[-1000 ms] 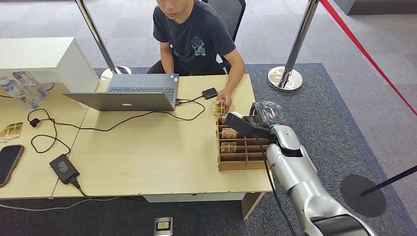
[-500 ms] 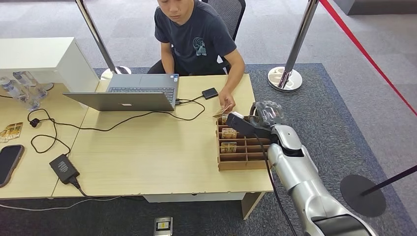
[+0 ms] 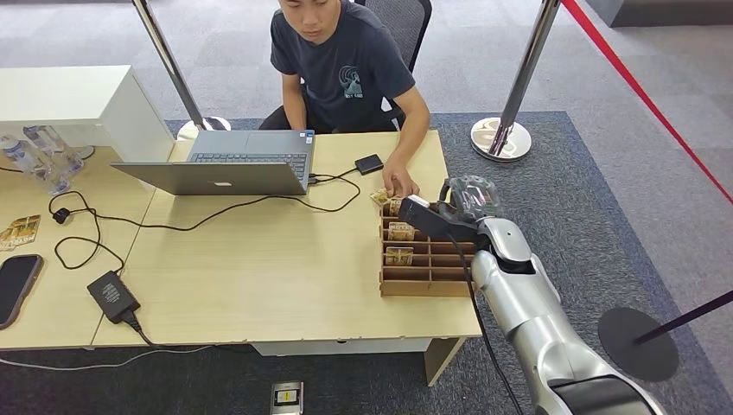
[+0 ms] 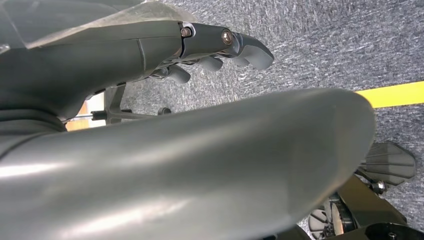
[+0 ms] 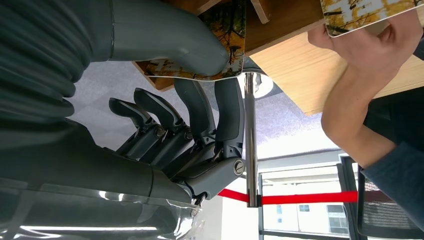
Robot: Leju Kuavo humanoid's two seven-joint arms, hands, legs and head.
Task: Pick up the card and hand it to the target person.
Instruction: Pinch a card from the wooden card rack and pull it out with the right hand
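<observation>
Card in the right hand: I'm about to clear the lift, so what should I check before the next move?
1. Card pinched between the right hand's thumb and fingers: ok.
2. Card clear of the wooden tray: cannot tell.
3. Person's hand away from the tray: not ok, it is right beside it.
4. Person's hand free to receive: not ok, it holds another card.

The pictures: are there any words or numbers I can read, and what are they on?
No text reads clearly in any view.
The person's shirt has a pale chest print, too small to read.
The laptop lid shows a logo, no words.
The cards in the wooden tray carry pictures, too blurred.
The device on the floor has a label, unreadable.
</observation>
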